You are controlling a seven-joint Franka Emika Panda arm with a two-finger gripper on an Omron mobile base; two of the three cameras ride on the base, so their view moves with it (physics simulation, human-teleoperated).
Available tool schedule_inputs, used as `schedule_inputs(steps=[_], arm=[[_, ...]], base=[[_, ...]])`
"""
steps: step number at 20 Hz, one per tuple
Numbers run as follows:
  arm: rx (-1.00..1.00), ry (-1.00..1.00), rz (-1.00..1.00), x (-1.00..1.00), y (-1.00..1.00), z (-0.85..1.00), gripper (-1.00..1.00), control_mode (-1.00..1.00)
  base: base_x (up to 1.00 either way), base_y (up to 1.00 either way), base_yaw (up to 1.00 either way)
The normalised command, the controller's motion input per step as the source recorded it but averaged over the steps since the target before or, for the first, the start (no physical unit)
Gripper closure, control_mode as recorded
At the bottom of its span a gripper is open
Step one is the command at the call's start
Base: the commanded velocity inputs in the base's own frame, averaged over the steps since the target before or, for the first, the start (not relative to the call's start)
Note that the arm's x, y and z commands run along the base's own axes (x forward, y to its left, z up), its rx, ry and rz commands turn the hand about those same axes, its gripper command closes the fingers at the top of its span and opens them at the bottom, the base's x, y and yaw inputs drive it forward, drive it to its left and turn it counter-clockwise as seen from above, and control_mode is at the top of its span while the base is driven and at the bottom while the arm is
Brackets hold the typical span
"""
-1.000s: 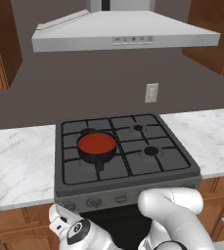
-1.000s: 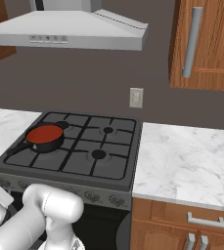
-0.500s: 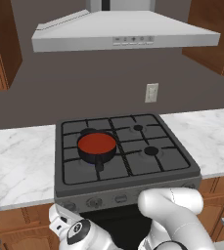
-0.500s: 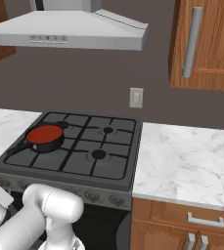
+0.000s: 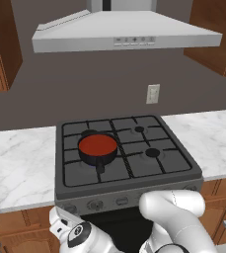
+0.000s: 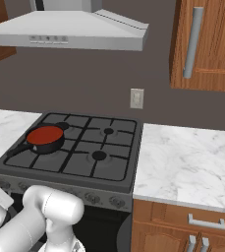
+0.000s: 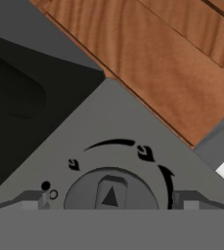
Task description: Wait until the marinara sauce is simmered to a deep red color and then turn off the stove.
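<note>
The kitchen's white marble surface point(image 6: 192, 162) ran along a dark grey wall, and nearest the robot, at the front edge of the stove point(image 5: 129, 173), the claw point(image 7: 111, 202) stood spread wide, its tips on either side of a round knob point(image 7: 111, 195) on the grey front panel without gripping it. Farther back, on the stove's front left burner, a small black pan point(image 5: 98, 154) held the marinara sauce point(image 5: 98, 145), orange-red, and beyond it hung the grey range hood point(image 5: 127, 32).

A home kitchen: a stove point(image 5: 127, 160) set in a marble counter point(image 5: 20, 168), range hood point(image 5: 124, 34) at 12 o'clock, wooden cabinets point(image 6: 207, 44) at 2 o'clock.
</note>
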Motion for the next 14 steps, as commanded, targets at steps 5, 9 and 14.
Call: schedule_inputs(steps=[5, 9, 14], arm=[[0.00, 0.00, 0.00, 0.00, 0.00, 0.00, -1.00, -1.00], [0.00, 0.00, 0.00, 0.00, 0.00, 0.00, -1.00, -1.00], [0.00, 0.00, 0.00, 0.00, 0.00, 0.00, -1.00, -1.00]], base=[[0.00, 0.00, 0.00], [0.00, 0.00, 0.00], [0.00, 0.00, 0.00]])
